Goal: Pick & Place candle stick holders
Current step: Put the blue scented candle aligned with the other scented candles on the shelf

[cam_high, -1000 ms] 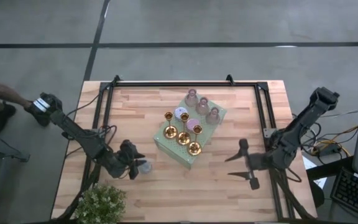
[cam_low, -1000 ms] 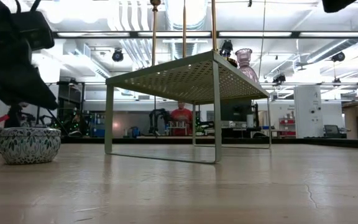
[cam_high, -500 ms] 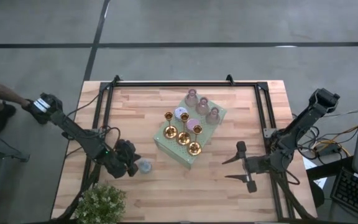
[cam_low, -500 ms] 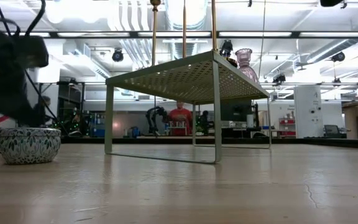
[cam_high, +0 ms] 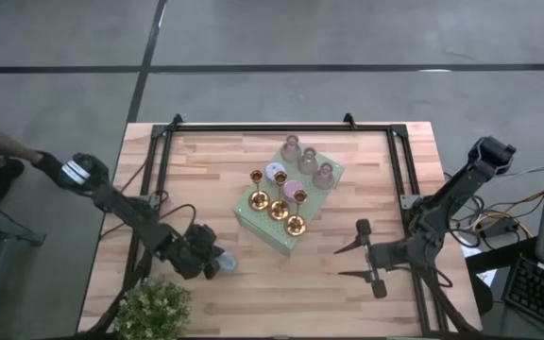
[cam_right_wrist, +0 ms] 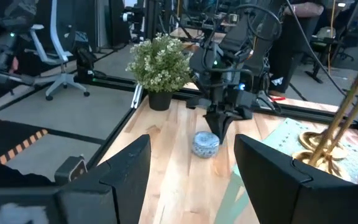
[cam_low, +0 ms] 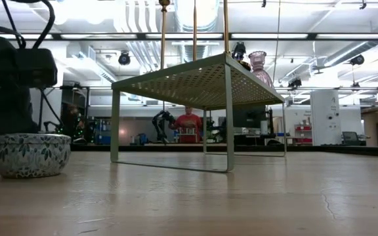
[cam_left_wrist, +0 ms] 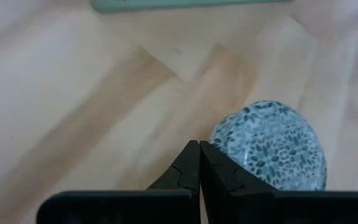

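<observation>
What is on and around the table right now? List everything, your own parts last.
gold candlesticks: three, shiny gold, standing on the green rack.
pastel holders: about five, pink and lilac, on the rack's far part.
blue patterned holder: one, pale blue with leaf print, on the wood beside the left hand, not gripped.
rack: one, pale green, perforated, mid-table.
plant: one, leafy green, near left corner of the table.
table: one, light wood.
person: one, red top, far in the room.
left hand: fingers shut, empty, next to the blue holder.
right hand: open, empty, right of the rack.
</observation>
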Motion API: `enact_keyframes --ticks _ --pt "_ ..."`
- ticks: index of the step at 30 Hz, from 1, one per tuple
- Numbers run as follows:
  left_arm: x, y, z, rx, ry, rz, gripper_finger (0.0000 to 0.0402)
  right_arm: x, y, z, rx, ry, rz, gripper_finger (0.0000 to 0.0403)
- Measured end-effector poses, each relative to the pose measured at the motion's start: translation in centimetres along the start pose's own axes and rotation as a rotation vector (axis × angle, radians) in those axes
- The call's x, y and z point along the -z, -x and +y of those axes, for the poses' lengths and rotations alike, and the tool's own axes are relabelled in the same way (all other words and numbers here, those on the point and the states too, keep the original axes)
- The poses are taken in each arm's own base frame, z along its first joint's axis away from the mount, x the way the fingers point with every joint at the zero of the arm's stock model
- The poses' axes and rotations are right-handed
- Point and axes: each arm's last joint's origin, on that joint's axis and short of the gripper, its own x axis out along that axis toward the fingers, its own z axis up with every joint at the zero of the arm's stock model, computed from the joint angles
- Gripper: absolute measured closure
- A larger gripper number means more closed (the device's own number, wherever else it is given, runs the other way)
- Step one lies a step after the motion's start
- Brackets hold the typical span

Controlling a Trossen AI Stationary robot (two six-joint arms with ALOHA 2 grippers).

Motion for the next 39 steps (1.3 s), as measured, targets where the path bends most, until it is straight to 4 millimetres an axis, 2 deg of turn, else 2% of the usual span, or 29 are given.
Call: enact_keyframes --ticks 5,10,21,30,34,39 --pt "0.6 -1.5 -1.1 0.018 0.059 -0.002 0.0397 -0.1 -0.4 0.4 -0.001 0.009 0.006 0.0179" --pt "0.9 -3.4 -3.2 -0.013 0.128 -0.015 0.0397 0.1 -0.7 0.6 0.0 0.019 0.024 0.0179" --pt "0.8 -7.4 -9.8 -0.014 0.071 -0.115 0.0395 0.3 -0.9 0.7 0.001 0.012 0.036 0.0179" --pt "1.1 -11.0 -12.6 -0.082 0.017 -0.288 0.0395 0.4 -0.9 0.7 0.001 0.005 0.038 0.0179" --pt "0.9 -11.0 -13.1 -0.094 -0.021 -0.323 0.0394 0.8 -1.2 0.9 0.0 0.011 0.054 0.0179" --pt "-1.0 -8.9 -14.3 -0.083 -0.066 -0.413 0.0394 1.4 -2.1 1.2 0.012 0.017 0.086 0.0179"
